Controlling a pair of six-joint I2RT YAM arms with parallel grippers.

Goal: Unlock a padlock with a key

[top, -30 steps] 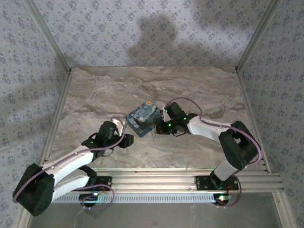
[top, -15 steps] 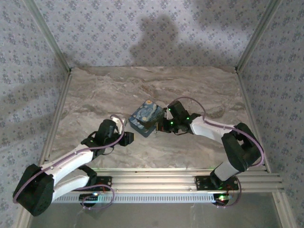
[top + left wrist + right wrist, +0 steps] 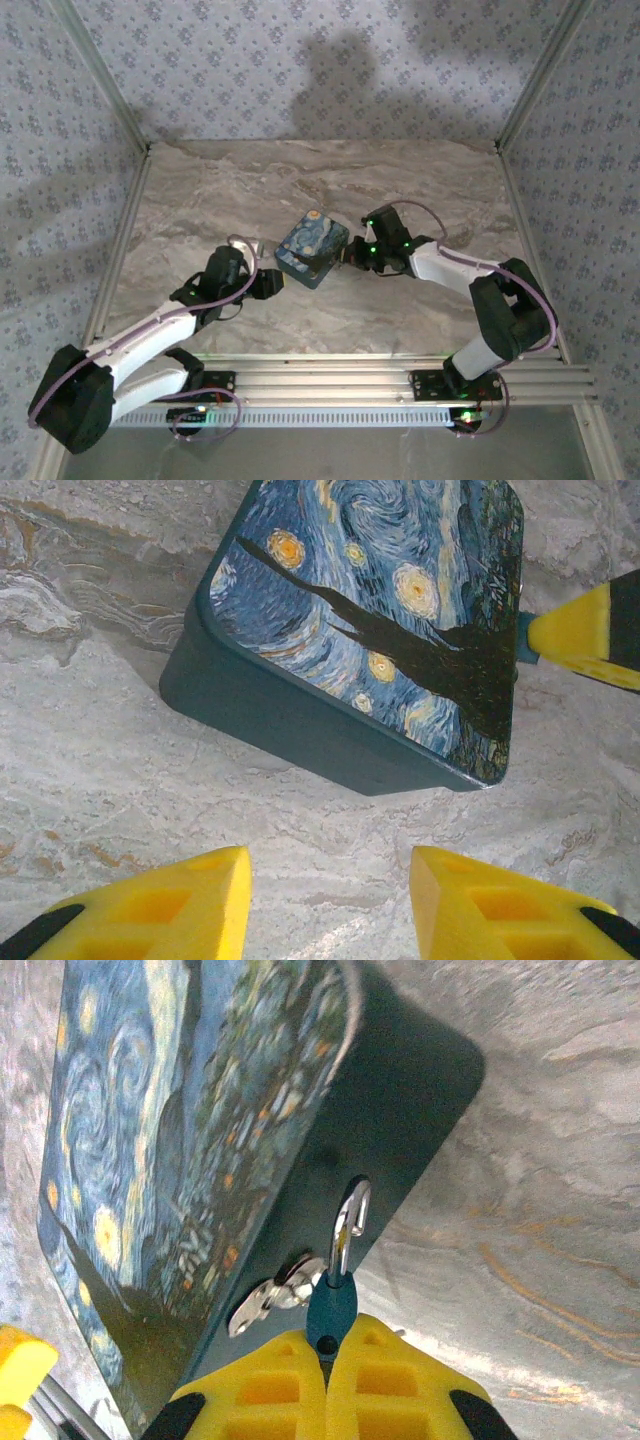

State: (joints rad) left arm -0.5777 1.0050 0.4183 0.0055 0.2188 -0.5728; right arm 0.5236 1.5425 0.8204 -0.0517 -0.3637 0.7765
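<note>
While two arms converge over marble table (image 3: 200, 200), tin box (image 3: 312, 248) with starry-night print sits mid-table between them. Left gripper (image 3: 330, 880) low at box's near side, yellow fingers (image 3: 190, 900) apart, nothing between them, short of box wall. Right gripper (image 3: 328, 1340) at opposite side, fingers pressed together, clamped on teal body of padlock (image 3: 332, 1305). Silver shackle (image 3: 350, 1220) rises against box's dark side wall. Small silver piece (image 3: 275, 1295) just beside padlock: latch or key, cannot tell.

Teal padlock (image 3: 331, 1312); silver shackle (image 3: 342, 1236) upward; beside tin (image 3: 150, 1110)
</note>
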